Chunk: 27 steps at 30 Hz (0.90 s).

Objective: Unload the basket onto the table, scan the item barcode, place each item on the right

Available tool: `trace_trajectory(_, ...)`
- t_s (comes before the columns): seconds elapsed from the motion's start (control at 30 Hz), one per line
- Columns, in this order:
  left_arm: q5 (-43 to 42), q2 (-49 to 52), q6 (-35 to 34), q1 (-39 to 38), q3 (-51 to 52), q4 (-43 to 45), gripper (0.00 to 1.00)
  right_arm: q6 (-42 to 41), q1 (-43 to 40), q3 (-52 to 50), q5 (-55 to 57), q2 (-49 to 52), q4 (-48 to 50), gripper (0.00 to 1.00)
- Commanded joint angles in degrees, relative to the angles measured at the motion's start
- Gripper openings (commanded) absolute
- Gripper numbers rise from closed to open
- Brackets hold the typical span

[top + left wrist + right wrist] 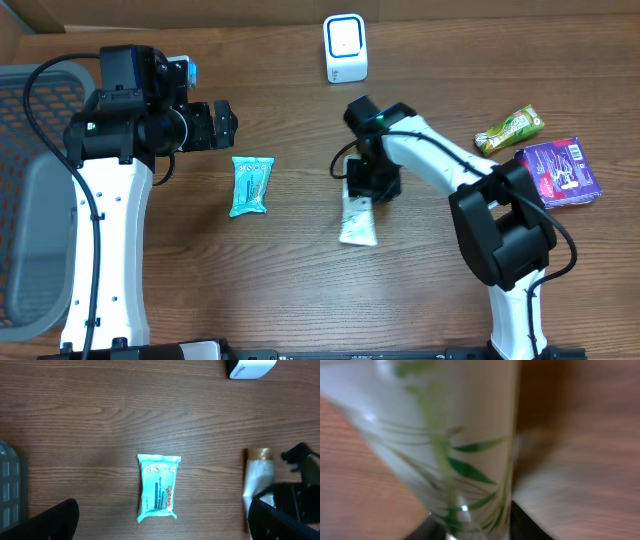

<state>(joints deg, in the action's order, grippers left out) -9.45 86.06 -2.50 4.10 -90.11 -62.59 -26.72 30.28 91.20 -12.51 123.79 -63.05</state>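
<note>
The item, a white tube [358, 222] printed with green leaves, lies on the table below the right gripper [372, 180], which sits over its upper end. In the right wrist view the blurred tube [470, 420] fills the gap between the dark fingers; the right gripper [470, 527] is partly open over it. The white barcode scanner [345, 48] stands at the table's back middle. The left gripper [225, 123] hovers wide open to the left. Its wrist view shows the tube [257, 477] at the right and the scanner [250, 367] at the top.
A teal wipes packet [251, 185] lies left of the tube and shows between the left gripper's [167, 525] spread fingers as the packet [158, 489]. A green pouch [508, 130] and a purple pack [560, 172] lie at the right. A grey basket [30, 200] stands at the left edge.
</note>
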Motion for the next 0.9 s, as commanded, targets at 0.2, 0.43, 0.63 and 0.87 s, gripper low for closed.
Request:
trace_trajectory(0.2, -0.46, 0.2, 1.44, -0.37, -1.07, -0.04, 1.0, 4.22, 0.76, 6.43, 12.09, -2.34, -5.31, 0.71)
trace_trajectory(0.43, -0.46, 0.2, 1.44, -0.37, -1.07, -0.02, 1.0, 4.17, 8.5, 9.29, 24.59, -2.86, -9.38, 0.71)
trace_trajectory(0.63, -0.46, 0.2, 1.44, -0.37, -1.07, -0.04, 1.0, -4.79, 14.75, 5.38, 35.8, -2.86, -10.21, 0.65)
trace_trajectory(0.87, -0.46, 0.2, 1.44, -0.33, -1.07, -0.04, 0.99, -8.04, 17.46, -0.68, 41.2, -2.86, -6.86, 0.59)
